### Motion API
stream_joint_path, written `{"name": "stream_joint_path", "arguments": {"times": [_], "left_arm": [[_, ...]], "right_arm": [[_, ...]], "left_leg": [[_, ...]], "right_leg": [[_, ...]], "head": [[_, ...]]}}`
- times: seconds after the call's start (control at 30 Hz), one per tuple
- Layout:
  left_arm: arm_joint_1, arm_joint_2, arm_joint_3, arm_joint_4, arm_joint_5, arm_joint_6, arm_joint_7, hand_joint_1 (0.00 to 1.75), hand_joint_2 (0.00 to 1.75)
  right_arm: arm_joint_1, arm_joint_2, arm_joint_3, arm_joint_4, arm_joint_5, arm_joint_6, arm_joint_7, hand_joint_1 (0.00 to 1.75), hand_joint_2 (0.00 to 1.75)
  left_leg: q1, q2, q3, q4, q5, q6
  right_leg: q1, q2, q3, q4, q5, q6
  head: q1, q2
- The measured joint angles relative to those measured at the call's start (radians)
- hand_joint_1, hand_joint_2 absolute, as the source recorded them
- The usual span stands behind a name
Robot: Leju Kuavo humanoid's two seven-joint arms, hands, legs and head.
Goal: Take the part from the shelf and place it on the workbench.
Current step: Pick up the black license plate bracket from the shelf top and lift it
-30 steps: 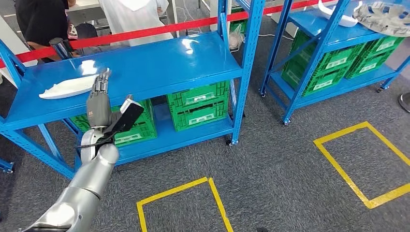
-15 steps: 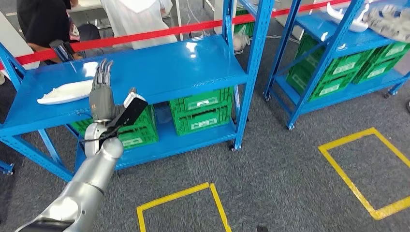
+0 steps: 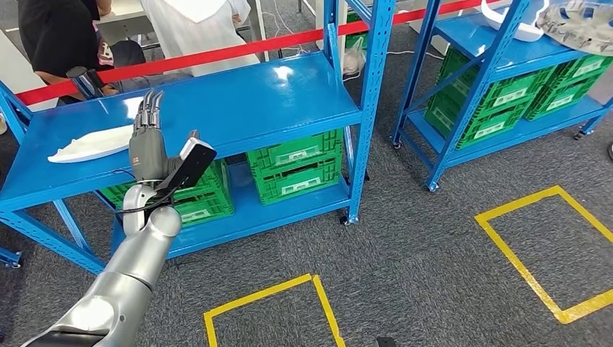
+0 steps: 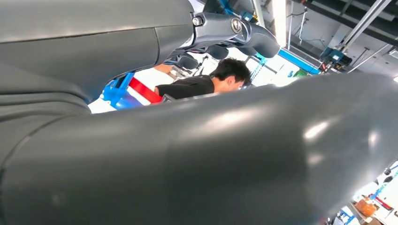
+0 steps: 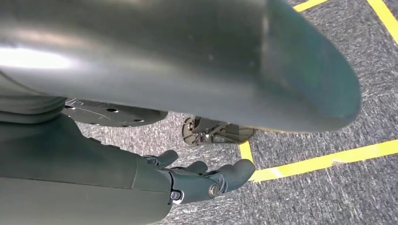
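Since the earlier frames, the left hand (image 3: 148, 141) is raised a little higher over the front edge of the blue shelf (image 3: 238, 101), fingers straight, close together and holding nothing. The white part (image 3: 90, 144) lies flat on the shelf top, just beside the fingertips and apart from them. The reaching step is judged to be in hand; next, the hand must be carried sideways over the part and closed around it. The right hand (image 5: 202, 180) hangs above the carpet, fingers loosely curled and empty. Green crates (image 3: 296, 165) are stacked below; people (image 3: 54, 32) sit behind a red barrier tape (image 3: 217, 49). Nothing is seen blocking the approach.
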Motion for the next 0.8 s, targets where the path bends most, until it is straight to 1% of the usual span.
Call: {"name": "stream_joint_path", "arguments": {"times": [0.07,0.1,0.13,0.17,0.2,0.23,0.27,0.3,0.33,0.37,0.4,0.43,0.47,0.5,0.53,0.57,0.6,0.63,0.67,0.7,0.73,0.77,0.8], "left_arm": [[0.0,0.001,0.0,-0.005,0.0,0.0,0.005,0.0,0.0],[-0.001,0.002,0.0,-0.007,0.0,0.0,0.009,0.0,0.0],[-0.003,0.001,-0.001,-0.008,-0.001,-0.001,0.013,0.0,0.0],[-0.004,0.001,-0.001,-0.007,-0.002,-0.001,0.017,0.0,0.0],[-0.004,0.001,-0.002,-0.006,-0.004,-0.002,0.02,0.0,0.0],[-0.002,0.001,-0.003,-0.005,-0.005,-0.002,0.022,0.0,0.0],[0.0,0.001,-0.004,-0.003,-0.007,-0.002,0.023,0.0,0.0],[0.002,0.001,-0.005,-0.001,-0.008,-0.002,0.025,0.0,0.0],[0.003,0.0,-0.006,0.0,-0.009,-0.002,0.025,0.0,0.0],[0.004,-0.001,-0.006,0.001,-0.009,-0.002,0.026,0.0,0.0],[0.003,-0.002,-0.006,0.001,-0.01,-0.002,0.027,0.0,0.0],[0.003,-0.003,-0.007,0.001,-0.01,-0.002,0.027,0.0,0.0],[0.004,-0.004,-0.007,0.002,-0.011,-0.002,0.028,0.0,0.0],[0.004,-0.004,-0.007,0.003,-0.012,-0.002,0.028,0.0,0.0],[0.005,-0.004,-0.008,0.003,-0.012,-0.002,0.028,0.0,0.0],[0.005,-0.002,-0.008,0.004,-0.012,-0.002,0.028,0.0,0.0],[0.005,-0.001,-0.008,0.004,-0.012,-0.001,0.028,0.0,0.0],[0.005,0.001,-0.008,0.004,-0.012,-0.001,0.028,0.0,0.0],[0.005,0.001,-0.009,0.004,-0.013,-0.001,0.028,0.0,0.0],[0.006,0.001,-0.01,0.005,-0.014,-0.001,0.029,0.0,0.0],[0.008,0.001,-0.012,0.006,-0.015,-0.001,0.029,0.0,0.0],[0.011,0.001,-0.014,0.008,-0.015,-0.001,0.029,0.0,0.0],[0.013,0.002,-0.015,0.009,-0.016,-0.001,0.029,0.0,0.0]], "right_arm": [[-0.002,0.0,0.004,0.0,0.003,0.0,0.001,0.0,0.0],[-0.003,0.0,0.005,0.0,0.003,0.0,0.001,0.0,0.0],[-0.003,-0.001,0.006,0.0,0.003,0.001,0.001,0.0,0.0],[-0.004,-0.001,0.007,0.0,0.002,0.001,0.001,0.0,0.0],[-0.004,-0.001,0.007,0.0,0.001,0.001,0.001,0.0,0.0],[-0.003,-0.001,0.007,0.0,0.0,0.001,0.001,0.0,0.0],[-0.003,-0.001,0.007,0.0,-0.001,0.001,0.001,0.0,0.0],[-0.002,-0.001,0.007,0.0,-0.002,0.001,0.001,0.0,0.0],[-0.002,-0.001,0.007,0.0,-0.003,0.001,0.001,0.0,0.0],[-0.002,-0.001,0.007,0.0,-0.003,0.001,0.001,0.0,0.0],[-0.002,-0.001,0.007,0.0,-0.003,0.004,0.001,0.0,0.0],[-0.001,-0.001,0.007,0.0,-0.002,0.008,0.002,0.0,0.0],[-0.001,-0.001,0.007,0.0,-0.002,0.012,0.002,0.0,0.0],[-0.001,0.0,0.007,0.0,0.0,0.015,0.004,0.0,0.0],[-0.001,-0.001,0.007,0.0,0.001,0.017,0.006,0.0,0.0],[-0.002,-0.001,0.007,0.0,0.002,0.017,0.008,0.0,0.0],[-0.002,0.0,0.007,0.0,0.003,0.017,0.011,0.0,0.0],[-0.001,0.0,0.007,0.0,0.004,0.019,0.013,0.0,0.0],[0.0,0.0,0.007,0.0,0.005,0.02,0.015,0.0,0.0],[0.001,0.0,0.007,0.0,0.006,0.022,0.015,0.0,0.0],[0.002,0.0,0.007,0.0,0.007,0.023,0.016,0.0,0.0],[0.002,0.0,0.007,0.0,0.008,0.024,0.016,0.0,0.0],[0.002,0.0,0.007,0.0,0.008,0.026,0.016,0.0,0.0]], "left_leg": [[0.007,-0.001,0.012,-0.02,0.009,-0.007],[0.012,-0.001,0.02,-0.033,0.014,-0.011],[0.016,-0.003,0.026,-0.043,0.019,-0.014],[0.017,-0.005,0.028,-0.046,0.02,-0.014],[0.018,-0.007,0.028,-0.045,0.019,-0.012],[0.019,-0.012,0.027,-0.043,0.017,-0.012],[0.02,-0.017,0.025,-0.039,0.014,-0.013],[0.022,-0.025,0.024,-0.034,0.011,-0.016],[0.025,-0.034,0.022,-0.026,0.007,-0.021],[0.028,-0.042,0.02,-0.017,0.001,-0.026],[0.029,-0.05,0.016,-0.006,-0.005,-0.033],[0.029,-0.058,0.011,0.002,-0.009,-0.04],[0.028,-0.065,0.007,0.006,-0.012,-0.047],[0.028,-0.072,0.004,0.006,-0.011,-0.054],[0.029,-0.078,0.002,0.004,-0.01,-0.06],[0.03,-0.073,0.0,0.007,-0.01,-0.065],[0.029,-0.057,-0.008,0.02,-0.018,-0.069],[0.029,-0.035,-0.024,0.053,-0.036,-0.072],[0.028,-0.011,-0.051,0.106,-0.063,-0.074],[0.027,0.004,-0.085,0.174,-0.093,-0.076],[0.028,0.01,-0.117,0.237,-0.116,-0.078],[0.028,0.012,-0.139,0.276,-0.123,-0.078],[0.028,0.014,-0.141,0.278,-0.111,-0.077]], "right_leg": [[0.003,-0.002,0.005,-0.003,-0.003,0.007],[0.005,-0.004,0.0,0.011,-0.013,0.012],[0.005,-0.006,-0.016,0.046,-0.033,0.017],[0.004,-0.007,-0.044,0.1,-0.061,0.022],[0.002,-0.008,-0.079,0.164,-0.091,0.028],[0.0,-0.008,-0.112,0.22,-0.109,0.033],[-0.003,-0.008,-0.131,0.247,-0.109,0.037],[-0.005,-0.008,-0.131,0.236,-0.089,0.041],[-0.008,-0.005,-0.111,0.187,-0.053,0.045],[-0.012,0.004,-0.08,0.118,-0.018,0.048],[-0.013,0.019,-0.053,0.06,0.006,0.047],[-0.013,0.031,-0.035,0.022,0.019,0.04],[-0.012,0.038,-0.029,0.009,0.019,0.03],[-0.009,0.037,-0.031,0.012,0.017,0.019],[-0.009,0.028,-0.029,0.013,0.018,0.007],[-0.008,0.02,-0.027,0.01,0.02,-0.001],[-0.009,0.012,-0.023,0.007,0.022,-0.009],[-0.01,0.003,-0.02,0.004,0.023,-0.016],[-0.009,-0.006,-0.018,0.003,0.022,-0.02],[-0.008,-0.016,-0.017,0.003,0.021,-0.023],[-0.006,-0.026,-0.017,0.003,0.019,-0.025],[-0.006,-0.036,-0.016,0.003,0.017,-0.026],[-0.005,-0.045,-0.014,0.003,0.015,-0.026]], "head": [[0.001,0.0],[0.001,0.0],[0.002,0.0],[0.003,0.0],[0.004,0.0],[0.004,0.0],[0.004,0.0],[0.004,0.0],[0.004,0.0],[0.004,0.0],[0.005,0.0],[0.005,0.0],[0.006,0.0],[0.006,0.0],[0.005,0.0],[0.005,0.0],[0.002,0.0],[-0.002,0.0],[-0.005,0.0],[-0.008,0.0],[-0.008,0.0],[-0.008,0.0],[-0.008,0.0]]}}
